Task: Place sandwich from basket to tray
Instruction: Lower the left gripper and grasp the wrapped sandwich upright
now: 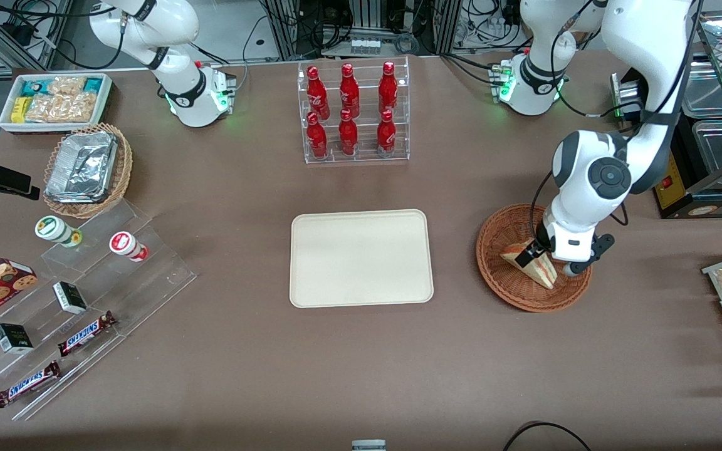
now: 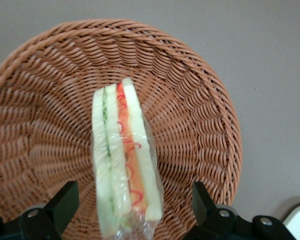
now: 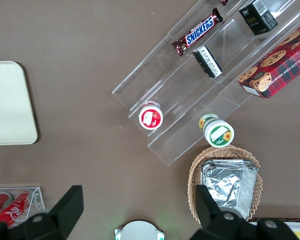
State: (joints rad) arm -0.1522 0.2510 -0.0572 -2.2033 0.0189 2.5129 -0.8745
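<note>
Right now the gripper (image 1: pixel 539 255) is still above the basket (image 1: pixel 492 263), at the right of the frame in the front view, with its fingers (image 2: pixel 65 200) spread apart above the sandwich (image 1: pixel 531 262). In the wrist view a clear gap shows between each finger and the bread, so I judge nothing is clamped yet; the pincer is open and still above the wedge.

The sandwich (image 2: pixel 125 165) stands on edge in clear wrap, its red and green filling stripes facing the wrist camera, and as far as I can see it rests on the woven floor of the basket (image 2: pixel 200 100).

The tray (image 1: pixel 361 258) lies at the middle of the frame in the front view, bare, and well apart from the basket.

So the task is at an early stage, by my reading: the approach is still under way, while the rest of the descent, the squeeze, the lift, the carry across to the tray and the release are all left.

Farther up the frame stands a rack of red bottles (image 1: pixel 351 113).
</note>
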